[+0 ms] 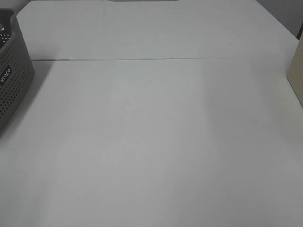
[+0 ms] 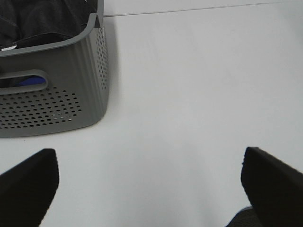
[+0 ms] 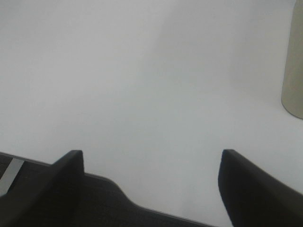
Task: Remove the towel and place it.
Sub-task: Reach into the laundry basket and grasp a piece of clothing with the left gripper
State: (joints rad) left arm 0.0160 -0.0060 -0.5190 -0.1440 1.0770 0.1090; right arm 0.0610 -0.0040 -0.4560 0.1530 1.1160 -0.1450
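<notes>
The dark towel (image 2: 38,21) lies bunched inside the grey perforated basket (image 2: 71,94), seen in the left wrist view. My left gripper (image 2: 149,182) stands open over bare white table, a short way from the basket's side wall, holding nothing. My right gripper (image 3: 151,184) is also open above bare table, with nothing between its fingers. In the exterior high view the basket (image 1: 12,80) sits at the table's far left edge; neither arm shows there and the towel is hidden from that view.
A white table (image 1: 156,142) with a thin seam line across its back part fills the view. A beige upright object (image 1: 297,78) stands at the right edge, also seen as a beige object (image 3: 294,71) in the right wrist view.
</notes>
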